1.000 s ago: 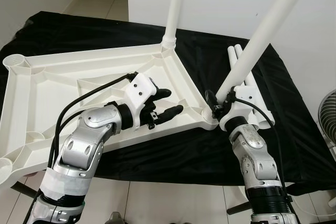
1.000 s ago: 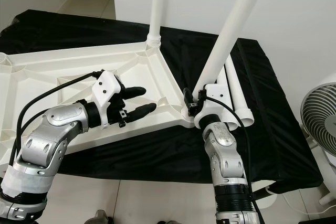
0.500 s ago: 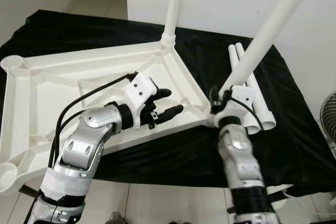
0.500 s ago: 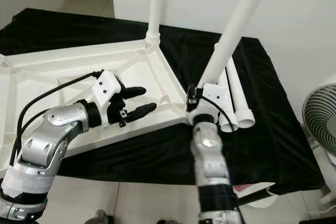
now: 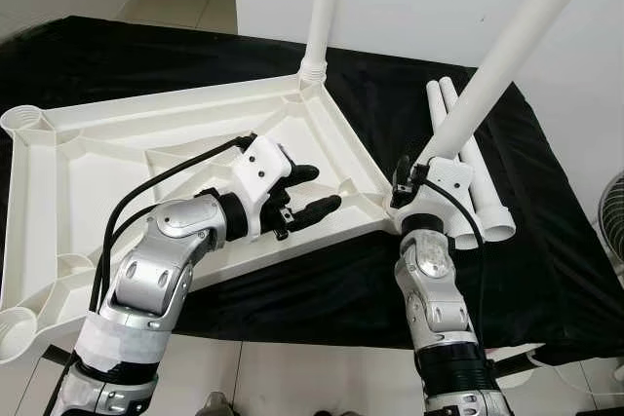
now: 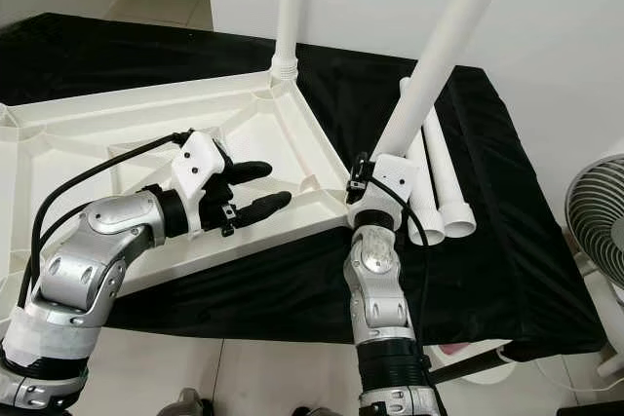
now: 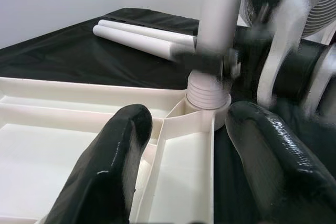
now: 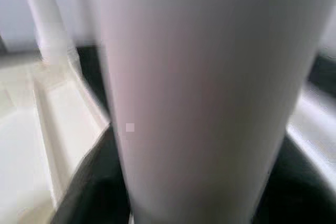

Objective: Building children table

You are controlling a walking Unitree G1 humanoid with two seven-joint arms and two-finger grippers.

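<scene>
The white plastic tabletop (image 5: pixel 146 124) lies upside down on a black cloth (image 5: pixel 546 241). One white leg (image 5: pixel 322 7) stands upright in its far corner socket. A second leg (image 5: pixel 507 46) leans to the right out of the near right corner socket (image 7: pixel 207 95). My right gripper (image 5: pixel 417 182) is shut on that leg just above the socket, and the leg (image 8: pixel 205 93) sits between its dark fingers (image 8: pixel 86 182). My left gripper (image 5: pixel 325 188) hovers open over the tabletop's near rim, left of that corner, holding nothing. Two loose legs (image 5: pixel 468 172) lie on the cloth to the right.
A standing fan (image 6: pixel 595 231) is at the far right beside the cloth-covered surface. A white wall rises behind the legs. Tiled floor (image 5: pixel 312 377) runs along the near edge at my feet.
My right forearm has swung left to stand more upright under the corner, still gripping the tilted leg. The tabletop has turned slightly. The left gripper has stayed open in place.
</scene>
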